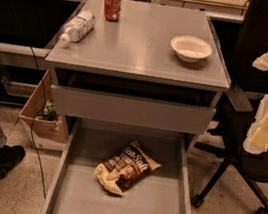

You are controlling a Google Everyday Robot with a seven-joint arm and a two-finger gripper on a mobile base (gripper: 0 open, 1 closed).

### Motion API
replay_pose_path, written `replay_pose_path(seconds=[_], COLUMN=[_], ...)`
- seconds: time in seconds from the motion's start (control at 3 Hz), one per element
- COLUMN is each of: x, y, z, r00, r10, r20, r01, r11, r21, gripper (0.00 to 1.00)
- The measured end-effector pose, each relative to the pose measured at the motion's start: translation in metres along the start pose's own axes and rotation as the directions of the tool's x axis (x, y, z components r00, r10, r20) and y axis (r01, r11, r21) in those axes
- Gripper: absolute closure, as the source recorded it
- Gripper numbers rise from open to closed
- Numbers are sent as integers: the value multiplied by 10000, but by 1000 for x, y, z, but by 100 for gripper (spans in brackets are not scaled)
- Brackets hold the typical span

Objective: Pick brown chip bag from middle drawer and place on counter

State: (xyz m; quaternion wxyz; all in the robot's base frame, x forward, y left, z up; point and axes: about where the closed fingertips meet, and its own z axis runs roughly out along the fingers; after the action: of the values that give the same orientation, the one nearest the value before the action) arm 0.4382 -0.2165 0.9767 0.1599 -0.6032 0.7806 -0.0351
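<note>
While jaws hover far right, brown chip bag (125, 167) in open middle drawer (123, 208)

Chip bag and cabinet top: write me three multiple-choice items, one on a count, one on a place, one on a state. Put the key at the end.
1. How many things are on the counter?
A) one
B) two
C) three

2. Where is the chip bag?
A) on the counter
B) in the pulled-out drawer
C) nowhere in view

3. How is the bottle placed?
A) lying on its side
B) standing upright
C) standing on its cap

Key:
1 C: a can, the bottle and a bowl are on the counter.
2 B: the bag lies on the open drawer's floor, below the counter.
3 A: the bottle lies on its side at the counter's left edge.

The gripper hangs at the right edge of the view, beside the counter and well away from the bag.
</note>
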Motion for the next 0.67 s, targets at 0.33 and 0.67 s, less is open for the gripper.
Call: replay_pose_path(seconds=[0.33, 0.67], x=[0, 5], y=[0, 8], z=[0, 37], r00=[10000, 9991], r10=[0, 179], r20=[1, 397], r01=[0, -166], r11=[10000, 9993], r21=[-1, -324], gripper=[0, 0])
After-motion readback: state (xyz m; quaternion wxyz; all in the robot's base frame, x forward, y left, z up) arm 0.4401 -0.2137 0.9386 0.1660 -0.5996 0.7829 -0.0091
